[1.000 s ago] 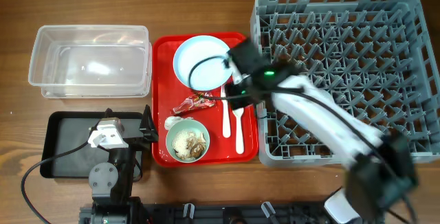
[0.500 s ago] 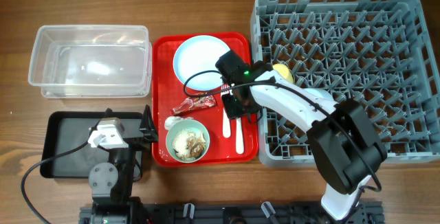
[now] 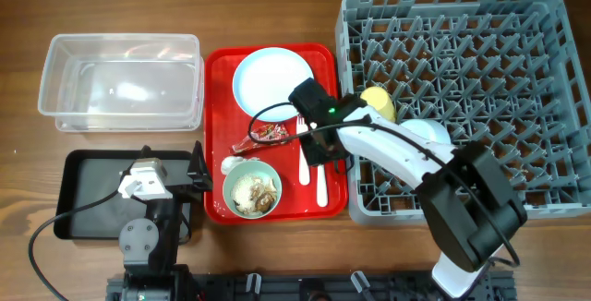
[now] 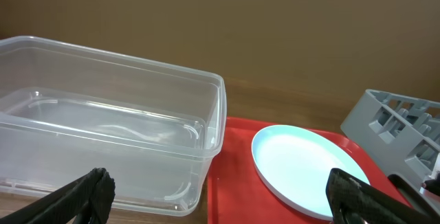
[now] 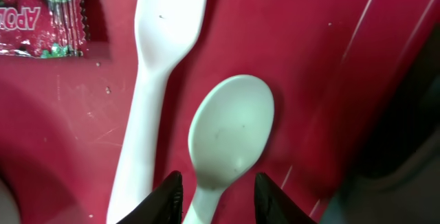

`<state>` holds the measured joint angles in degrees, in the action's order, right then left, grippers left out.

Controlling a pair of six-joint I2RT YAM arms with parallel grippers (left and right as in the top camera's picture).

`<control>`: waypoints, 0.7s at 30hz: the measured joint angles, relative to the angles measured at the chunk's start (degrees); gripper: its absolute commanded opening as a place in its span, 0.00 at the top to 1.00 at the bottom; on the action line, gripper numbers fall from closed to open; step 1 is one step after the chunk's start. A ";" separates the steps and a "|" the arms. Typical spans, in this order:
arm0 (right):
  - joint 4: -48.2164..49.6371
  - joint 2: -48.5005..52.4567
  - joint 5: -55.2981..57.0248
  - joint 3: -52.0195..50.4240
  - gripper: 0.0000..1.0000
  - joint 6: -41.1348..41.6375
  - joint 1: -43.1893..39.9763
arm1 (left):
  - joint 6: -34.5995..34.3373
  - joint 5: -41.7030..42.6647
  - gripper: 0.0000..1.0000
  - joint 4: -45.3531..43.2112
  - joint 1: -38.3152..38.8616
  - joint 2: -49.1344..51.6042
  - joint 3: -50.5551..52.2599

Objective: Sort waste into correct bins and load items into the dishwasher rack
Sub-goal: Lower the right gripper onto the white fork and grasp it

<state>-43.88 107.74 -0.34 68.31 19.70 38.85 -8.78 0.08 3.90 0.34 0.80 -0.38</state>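
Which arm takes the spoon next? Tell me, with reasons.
Right. The right gripper hovers open over the white spoon, fingertips either side of its handle; the left gripper sits far off by the black tray.

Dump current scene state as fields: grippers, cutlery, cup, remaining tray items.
right gripper: open, fingers either side of the spoon neck
left gripper: open, holding nothing, facing the clear tub
fork: flat on red tray, beside spoon
yellow cup: in rack
plate: on red tray
wrapper: on red tray
bowl: on red tray, leftovers inside
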 measured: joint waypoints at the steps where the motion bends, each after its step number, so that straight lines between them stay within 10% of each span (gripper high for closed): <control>1: 0.13 0.00 0.50 -0.11 0.66 -0.02 0.13 | 0.00 0.00 0.00 0.00 0.00 0.00 -0.02; 21: 5.46 1.99 3.43 0.37 0.75 -2.69 0.76 | 0.00 0.00 0.00 0.00 0.00 0.00 -0.02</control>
<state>-38.41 109.73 3.09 68.69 17.02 39.62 -8.78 0.08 3.90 0.34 0.80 -0.40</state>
